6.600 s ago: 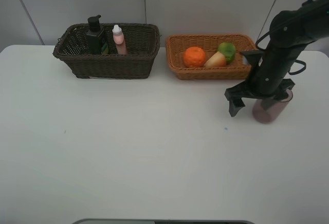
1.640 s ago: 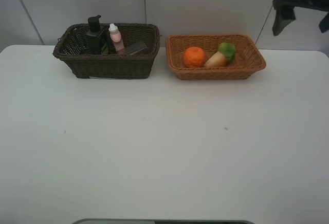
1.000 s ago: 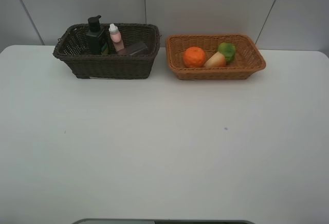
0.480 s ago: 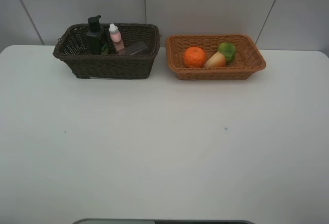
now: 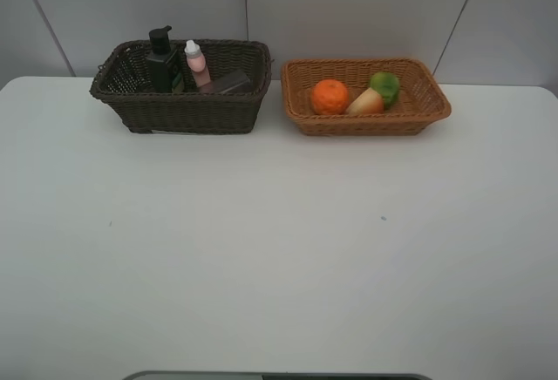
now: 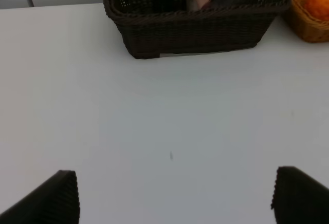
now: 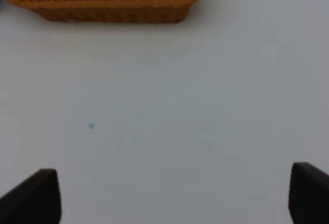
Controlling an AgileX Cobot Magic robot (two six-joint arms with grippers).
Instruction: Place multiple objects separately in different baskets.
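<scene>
Soft, even light from above falls on my counter [image 5: 279, 249], with no glare and only faint shadows under the baskets. My right wrist picture is blurred throughout; my left one is sharper, its dark basket [image 6: 190, 26] murky inside.

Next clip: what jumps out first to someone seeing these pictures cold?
Two wicker baskets at the table's far edge. The dark brown basket on the left holds a dark green pump bottle, a pink white-capped bottle and a purplish cup lying tipped. The light tan basket on the right holds an orange, a peach-like fruit and a green fruit.
</scene>
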